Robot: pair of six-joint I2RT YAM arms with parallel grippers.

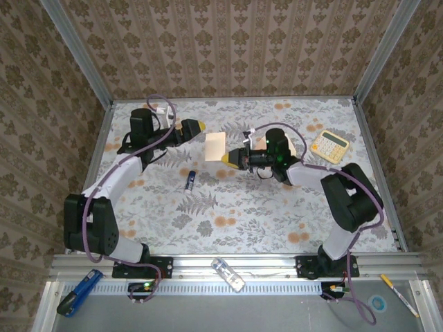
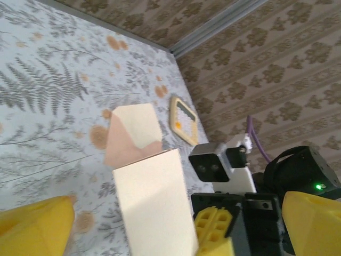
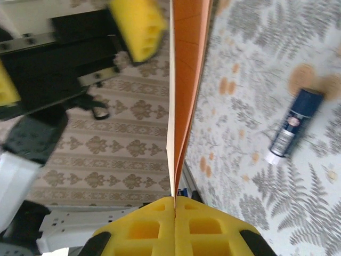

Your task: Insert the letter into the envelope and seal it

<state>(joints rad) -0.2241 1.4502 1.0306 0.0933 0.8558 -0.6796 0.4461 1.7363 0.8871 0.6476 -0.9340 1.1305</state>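
My right gripper [image 3: 175, 205] is shut on one edge of the letter [image 3: 186, 80], a thin peach-orange sheet that is held roughly flat above the table. From above, the letter [image 1: 216, 146] hangs between the two grippers, with the right gripper [image 1: 228, 159] at its near corner. My left gripper [image 1: 195, 126] sits just left of the sheet, jaws wide open and holding nothing. In the left wrist view the letter [image 2: 154, 208] rises between my spread yellow fingers [image 2: 32, 229]. Behind it the envelope [image 2: 130, 133] lies flat, its cream flap open.
A yellow calculator [image 1: 329, 146] lies at the back right, just beyond the envelope. A dark blue tube [image 1: 190, 180] lies on the floral cloth in front of the grippers. A clear object [image 1: 228, 274], a blue tool [image 1: 76, 292] and a pen [image 1: 399, 294] rest on the near rail.
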